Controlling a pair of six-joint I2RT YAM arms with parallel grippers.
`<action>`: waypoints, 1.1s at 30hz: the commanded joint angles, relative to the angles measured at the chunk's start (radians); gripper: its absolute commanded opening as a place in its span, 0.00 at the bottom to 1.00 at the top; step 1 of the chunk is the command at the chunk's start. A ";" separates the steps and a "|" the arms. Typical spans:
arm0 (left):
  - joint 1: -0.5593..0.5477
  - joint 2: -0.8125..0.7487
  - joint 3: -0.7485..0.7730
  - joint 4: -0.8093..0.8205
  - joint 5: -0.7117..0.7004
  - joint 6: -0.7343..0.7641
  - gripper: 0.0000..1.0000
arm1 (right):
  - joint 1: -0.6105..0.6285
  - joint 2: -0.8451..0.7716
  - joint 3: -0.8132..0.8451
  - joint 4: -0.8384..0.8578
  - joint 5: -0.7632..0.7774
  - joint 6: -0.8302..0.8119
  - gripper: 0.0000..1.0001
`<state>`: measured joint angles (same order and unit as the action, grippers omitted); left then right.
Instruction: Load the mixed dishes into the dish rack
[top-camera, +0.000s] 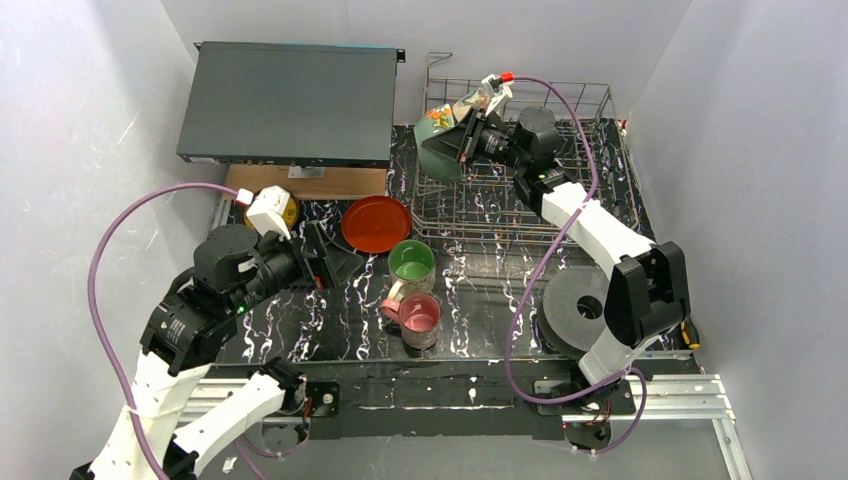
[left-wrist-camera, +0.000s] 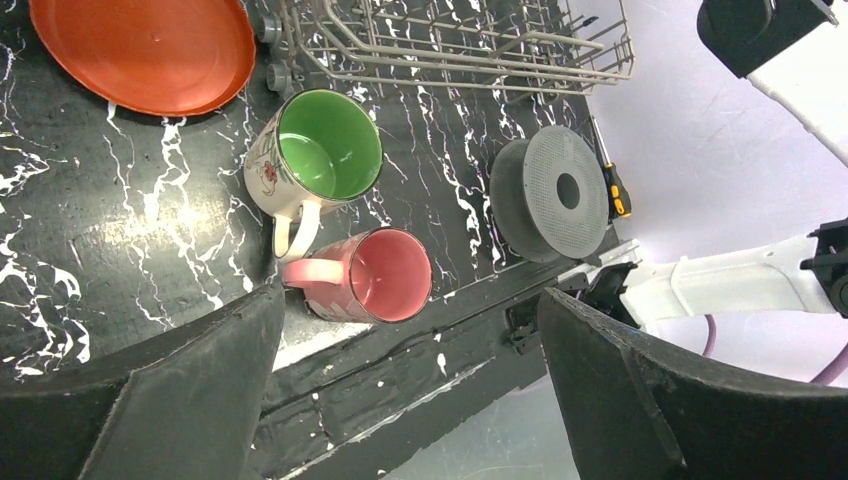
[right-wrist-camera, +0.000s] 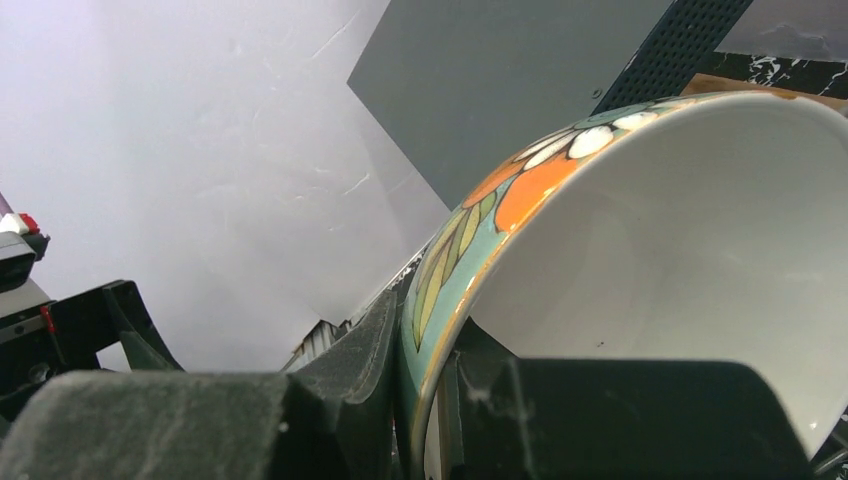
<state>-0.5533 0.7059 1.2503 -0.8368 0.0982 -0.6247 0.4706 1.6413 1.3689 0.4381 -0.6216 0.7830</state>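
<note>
My right gripper (top-camera: 468, 140) is shut on the rim of the teal bowl (top-camera: 437, 150) and holds it tilted above the far left corner of the silver wire dish rack (top-camera: 560, 200). In the right wrist view the fingers (right-wrist-camera: 380, 350) pinch the rim of the bowl (right-wrist-camera: 680, 250), which is cream inside. My left gripper (top-camera: 335, 262) is open and empty, left of the mugs. The red-orange plate (top-camera: 376, 222), the green-inside mug (top-camera: 411, 262) and the pink mug (top-camera: 420, 318) sit on the mat. A small yellow dish (top-camera: 288, 212) is half hidden behind my left wrist. The green-inside mug is the floral cream mug.
A dark grey ribbed disc (top-camera: 580, 305) lies right of the mugs, with a screwdriver (left-wrist-camera: 615, 190) beyond it. A flat dark grey box (top-camera: 290, 100) and a wooden board (top-camera: 305, 180) sit at the far left. White walls enclose the table.
</note>
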 joint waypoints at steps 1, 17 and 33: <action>0.001 0.009 -0.006 0.011 0.030 0.022 0.98 | -0.010 -0.022 0.093 0.237 -0.010 0.031 0.01; 0.001 0.049 -0.008 0.037 0.063 0.025 0.98 | -0.069 -0.093 0.103 0.201 0.023 0.015 0.01; 0.001 0.071 -0.020 0.056 0.091 -0.042 0.98 | -0.140 -0.005 0.093 0.300 0.048 0.078 0.01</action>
<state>-0.5529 0.7654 1.2182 -0.8070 0.1589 -0.6476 0.3462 1.6382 1.3922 0.4999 -0.6041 0.8410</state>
